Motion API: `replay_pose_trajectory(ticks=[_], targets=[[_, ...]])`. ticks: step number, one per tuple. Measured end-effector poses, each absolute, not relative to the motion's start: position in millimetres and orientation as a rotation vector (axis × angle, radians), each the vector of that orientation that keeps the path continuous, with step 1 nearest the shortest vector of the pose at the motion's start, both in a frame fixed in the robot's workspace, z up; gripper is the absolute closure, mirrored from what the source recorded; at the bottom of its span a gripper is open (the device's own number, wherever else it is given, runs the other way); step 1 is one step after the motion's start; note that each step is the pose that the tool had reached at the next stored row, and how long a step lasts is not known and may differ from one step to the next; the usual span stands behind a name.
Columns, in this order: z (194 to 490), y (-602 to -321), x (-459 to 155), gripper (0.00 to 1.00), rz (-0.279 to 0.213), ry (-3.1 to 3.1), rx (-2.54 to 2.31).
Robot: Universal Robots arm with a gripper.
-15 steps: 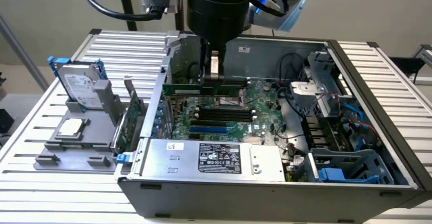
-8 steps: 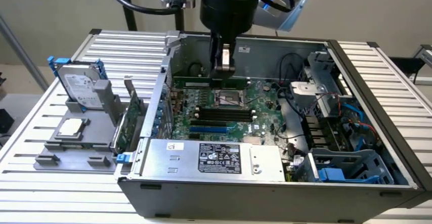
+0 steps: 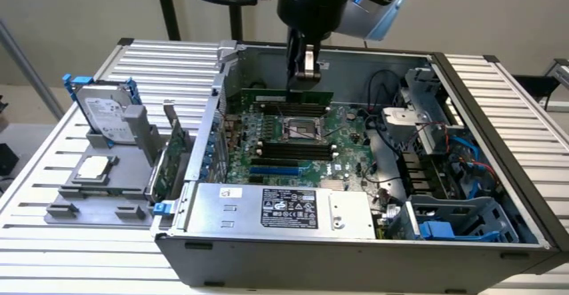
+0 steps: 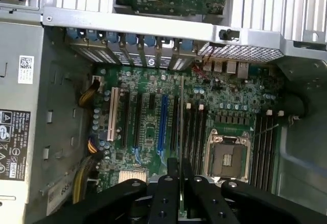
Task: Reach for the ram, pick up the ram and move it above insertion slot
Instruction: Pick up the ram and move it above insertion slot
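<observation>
The ram (image 3: 266, 97) is a thin green stick held level over the far part of the motherboard (image 3: 342, 135), inside the open computer case. My gripper (image 3: 307, 76) comes down from above and is shut on the stick's upper edge. In the wrist view the ram (image 4: 182, 116) shows edge-on as a thin line running out from between the black fingers (image 4: 166, 193) of the gripper (image 4: 182, 175). It hangs over the black memory slots (image 4: 193, 132) beside the CPU socket (image 4: 225, 155). The slots (image 3: 289, 150) lie well below the stick.
Outside the case, at the exterior view's left, a grey fixture (image 3: 98, 202) carries a silver hard drive with blue rails (image 3: 106, 112), a green expansion card (image 3: 173, 155) and a chip (image 3: 93, 168). The power supply (image 3: 284, 208), cables and the drive cage (image 3: 454, 222) crowd the near and right sides.
</observation>
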State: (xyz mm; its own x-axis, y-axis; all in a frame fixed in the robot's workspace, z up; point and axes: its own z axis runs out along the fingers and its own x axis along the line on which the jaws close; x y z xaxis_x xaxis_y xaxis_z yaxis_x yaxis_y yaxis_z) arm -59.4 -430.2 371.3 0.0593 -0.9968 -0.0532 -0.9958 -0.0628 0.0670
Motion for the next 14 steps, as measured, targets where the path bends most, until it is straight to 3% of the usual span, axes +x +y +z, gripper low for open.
replay_pose_trajectory(ticks=[14], targets=[[370.7,-406.3,-30.4,0.86,-0.132,-2.163,2.258]])
